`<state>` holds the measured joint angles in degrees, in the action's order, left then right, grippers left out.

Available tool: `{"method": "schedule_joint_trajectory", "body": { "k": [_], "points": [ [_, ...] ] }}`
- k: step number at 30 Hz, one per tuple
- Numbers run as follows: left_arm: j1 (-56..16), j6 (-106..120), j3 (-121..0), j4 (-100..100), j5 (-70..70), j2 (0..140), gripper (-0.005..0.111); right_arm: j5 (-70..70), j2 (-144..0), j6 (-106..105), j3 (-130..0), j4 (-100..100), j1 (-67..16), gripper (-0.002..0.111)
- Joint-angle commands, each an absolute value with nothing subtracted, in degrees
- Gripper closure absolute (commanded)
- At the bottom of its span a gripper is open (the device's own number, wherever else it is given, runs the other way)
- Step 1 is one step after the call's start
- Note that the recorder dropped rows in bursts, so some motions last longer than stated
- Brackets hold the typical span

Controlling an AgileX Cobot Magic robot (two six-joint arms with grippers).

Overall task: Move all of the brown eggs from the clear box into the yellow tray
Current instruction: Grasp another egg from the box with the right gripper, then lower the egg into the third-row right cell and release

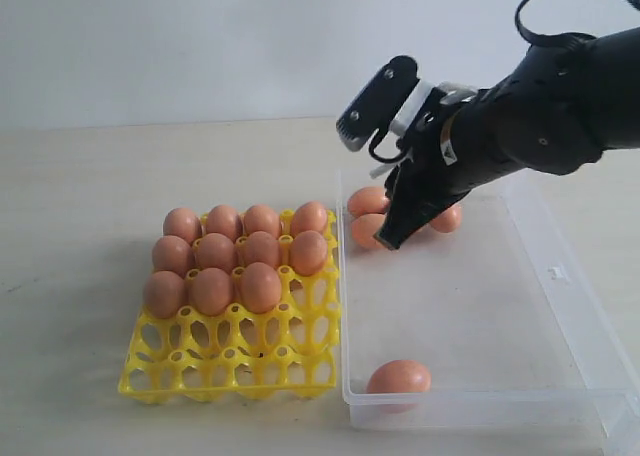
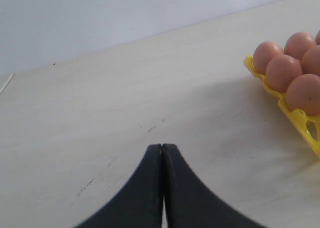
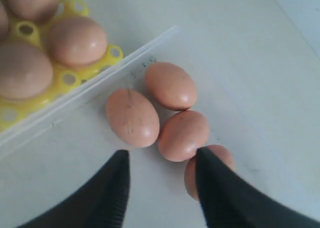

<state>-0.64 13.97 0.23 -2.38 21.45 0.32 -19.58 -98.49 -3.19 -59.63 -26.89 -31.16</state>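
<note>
Behind right arm (image 1: 530,126), brown eggs (image 1: 366,202) partly hidden.

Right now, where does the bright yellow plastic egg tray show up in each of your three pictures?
Exterior view: the bright yellow plastic egg tray sits left of centre, beside the clear plastic box.
Left wrist view: only one corner of the tray shows, at the picture's right edge.
Right wrist view: a strip of it fills the picture's upper left corner.
Shared landmark: the brown eggs seated in its cups.
</note>
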Motion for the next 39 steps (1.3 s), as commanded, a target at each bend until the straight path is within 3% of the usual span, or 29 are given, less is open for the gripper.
{"method": "schedule_joint_trajectory", "body": {
  "k": [1,11,18,20,21,23,26,35,39],
  "points": [
    [-0.7,13.5,0.0,-2.8,20.8,0.0,0.107,-22.4,-104.4,-17.5,-62.1,-25.7,-30.9,0.041],
    [-0.7,13.5,0.0,-2.8,20.8,0.0,0.107,-18.7,-115.2,-20.4,-68.0,-27.6,-30.9,0.041],
    [-0.7,13.5,0.0,-2.8,20.8,0.0,0.107,-23.5,-120.5,-20.4,-73.7,-26.8,-30.9,0.043],
    [-0.7,13.5,0.0,-2.8,20.8,0.0,0.107,-24.6,-121.1,-20.4,-74.3,-26.5,-30.9,0.062],
    [-0.7,13.5,0.0,-2.8,20.8,0.0,0.107,-25.2,-121.0,-20.4,-74.3,-26.5,-30.9,0.083],
    [-0.7,13.5,0.0,-2.8,20.8,0.0,0.107,-25.7,-119.9,-19.7,-74.3,-26.1,-30.9,0.108],
    [-0.7,13.5,0.0,-2.8,20.8,0.0,0.107,-23.2,-116.1,-13.1,-72.7,-25.8,-30.9,0.108],
    [-0.7,13.5,0.0,-2.8,20.8,0.0,0.107,28.3,-98.2,24.8,-45.8,-30.3,-34.9,0.108],
    [-0.7,13.5,0.0,-2.8,20.8,0.0,0.107,35.9,-99.6,31.5,-41.7,-33.3,-35.0,0.108]
  ]
}}
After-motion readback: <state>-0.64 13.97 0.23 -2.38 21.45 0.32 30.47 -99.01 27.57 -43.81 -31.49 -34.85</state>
